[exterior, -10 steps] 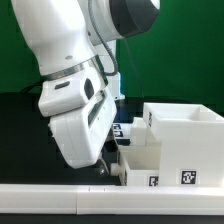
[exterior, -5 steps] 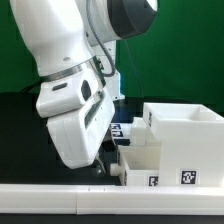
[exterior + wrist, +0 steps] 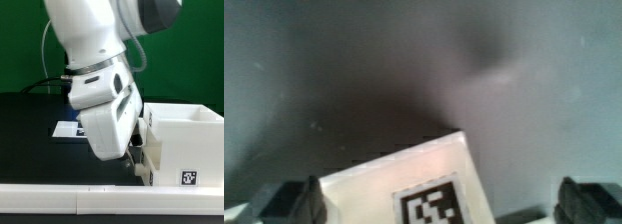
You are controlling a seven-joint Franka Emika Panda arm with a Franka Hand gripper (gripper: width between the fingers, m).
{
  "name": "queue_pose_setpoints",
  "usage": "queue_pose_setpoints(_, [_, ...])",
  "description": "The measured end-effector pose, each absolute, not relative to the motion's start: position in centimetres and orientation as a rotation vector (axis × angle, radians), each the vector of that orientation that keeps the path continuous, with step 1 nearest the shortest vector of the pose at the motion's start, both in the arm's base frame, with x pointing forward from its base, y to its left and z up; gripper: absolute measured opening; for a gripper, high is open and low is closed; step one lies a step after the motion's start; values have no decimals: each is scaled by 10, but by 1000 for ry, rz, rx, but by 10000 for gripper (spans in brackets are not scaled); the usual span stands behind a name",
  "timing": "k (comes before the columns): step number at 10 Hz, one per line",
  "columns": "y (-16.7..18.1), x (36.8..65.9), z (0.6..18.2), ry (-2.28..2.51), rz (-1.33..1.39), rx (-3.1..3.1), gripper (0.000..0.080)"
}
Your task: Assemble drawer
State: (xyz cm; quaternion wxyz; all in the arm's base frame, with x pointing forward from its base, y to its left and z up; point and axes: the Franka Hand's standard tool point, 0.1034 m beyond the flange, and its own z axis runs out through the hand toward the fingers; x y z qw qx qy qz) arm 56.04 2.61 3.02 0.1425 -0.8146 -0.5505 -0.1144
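The drawer's large white box housing [image 3: 186, 130] stands at the exterior view's right, with a square tag on its low front. My gripper [image 3: 134, 166] hangs low just beside its near corner and the housing hides most of a smaller white tray [image 3: 149, 156]. In the wrist view my gripper [image 3: 446, 205] is open, its dark fingertips [image 3: 308, 200] far apart. A white tagged part [image 3: 411, 185] lies between them, close to one finger and with a gap to the other. The second tray is out of view.
A long white bar [image 3: 60, 194] runs along the front of the black table. The marker board [image 3: 68, 127] lies flat behind the arm at the exterior view's left. A green wall stands behind.
The arm has swung toward the exterior view's right, still beside the small tray, which has slid to the right, into the box housing. The marker board has come into view behind it.
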Motion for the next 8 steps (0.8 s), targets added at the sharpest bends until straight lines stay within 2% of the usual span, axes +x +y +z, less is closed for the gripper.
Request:
queue_pose_setpoints(5, [4,560,28,-1561,-326,-2384,649])
queue_pose_setpoints(8, [-13,555,34,-1546,-342,-2448,649])
